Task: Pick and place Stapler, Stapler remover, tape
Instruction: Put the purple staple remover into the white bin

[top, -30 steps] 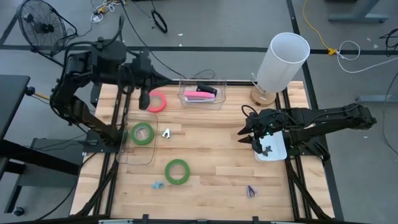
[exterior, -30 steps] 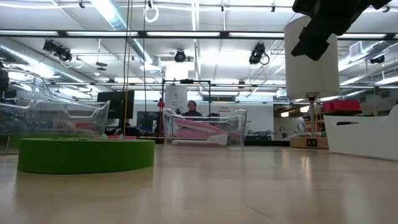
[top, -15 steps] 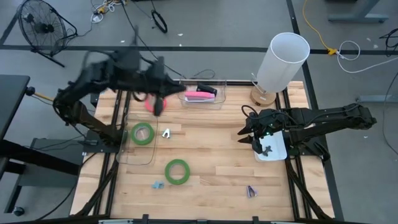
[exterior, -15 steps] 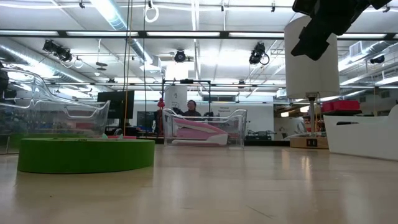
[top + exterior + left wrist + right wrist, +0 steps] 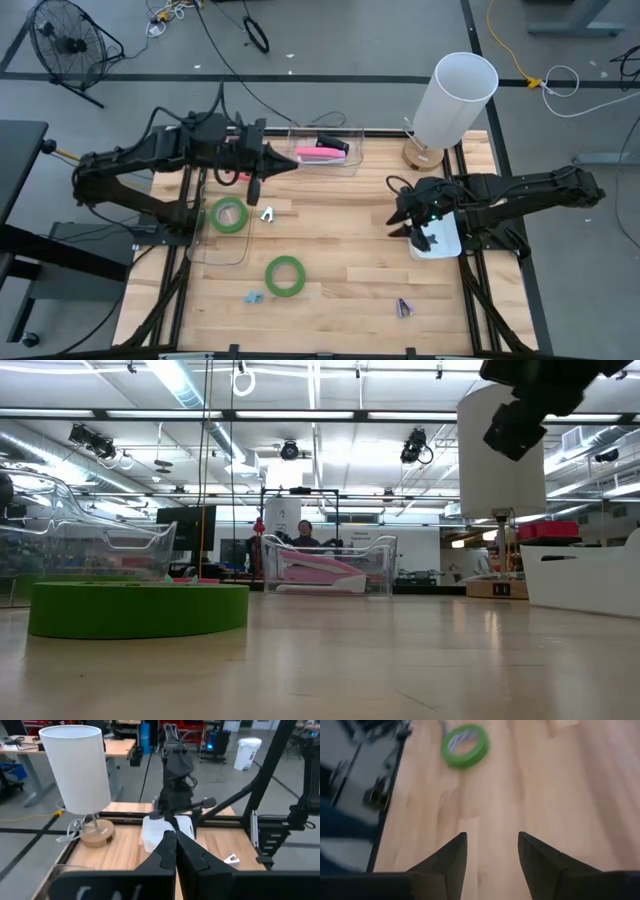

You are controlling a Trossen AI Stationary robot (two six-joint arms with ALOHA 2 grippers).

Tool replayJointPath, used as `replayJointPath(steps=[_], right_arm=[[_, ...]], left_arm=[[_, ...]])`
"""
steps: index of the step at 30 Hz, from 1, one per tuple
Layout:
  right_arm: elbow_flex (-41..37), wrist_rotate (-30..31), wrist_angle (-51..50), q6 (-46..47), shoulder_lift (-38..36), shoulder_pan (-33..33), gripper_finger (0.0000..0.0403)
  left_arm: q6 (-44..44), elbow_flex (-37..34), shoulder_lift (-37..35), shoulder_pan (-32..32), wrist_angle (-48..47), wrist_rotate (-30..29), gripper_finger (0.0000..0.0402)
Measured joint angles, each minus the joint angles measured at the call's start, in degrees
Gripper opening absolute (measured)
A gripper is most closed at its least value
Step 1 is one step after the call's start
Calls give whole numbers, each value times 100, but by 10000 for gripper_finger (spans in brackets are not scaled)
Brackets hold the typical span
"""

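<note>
Left tool [image 5: 280,165]: it is hanging over the back left part of the table [image 5: 340,260], just beside the clear box [image 5: 352,160]. Its two fingers [image 5: 167,845] are pressing tight together with nothing between them.

Right tool [image 5: 408,225]: it is hanging over the right side of the table, at the edge of the white tray [image 5: 445,243]. Its fingers [image 5: 452,855] are standing apart and are gripping nothing. Bare wood is showing between them.

First green tape [image 5: 229,214]: it is lying flat in the clear tray [image 5: 215,250] on the left side of the table.

Second green tape [image 5: 285,275]: it is lying flat on the bare wood near the front, well apart from both tools.

Pink-red tape [image 5: 229,176]: only a small bit is peeking out from under the left arm. The rest is hiding, so I cannot tell how it is lying.

Pink stapler [image 5: 320,153]: it is lying inside the clear box at the back of the table.

Small silver thing [image 5: 267,213]: it is lying on the wood just beside the clear tray. It is too small to tell what it is.

White lamp [image 5: 455,95]: it is standing at the back right corner.
</note>
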Motion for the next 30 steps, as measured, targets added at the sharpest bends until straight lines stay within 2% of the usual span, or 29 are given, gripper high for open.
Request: replayJointPath(steps=[3, 8, 18, 22, 30], right_arm=[[0, -280, -207, -177, 0, 189, 176], [0, -700, -337, -595, 1, 669, 176], [0, -695, -301, -981, 189, 1783, 176], [0, -725, -304, -1720, 457, 2193, 176], [0, -791, -248, -3869, 978, 2807, 176]], left_arm=[[-73, -384, -150, -48, 78, -2, 6], [-123, -534, -190, -88, 81, 5, 11], [-119, -534, -171, -84, 47, -12, 13], [-135, -534, -171, -84, 46, -15, 13], [-137, -534, -171, -86, -128, -20, 13]])
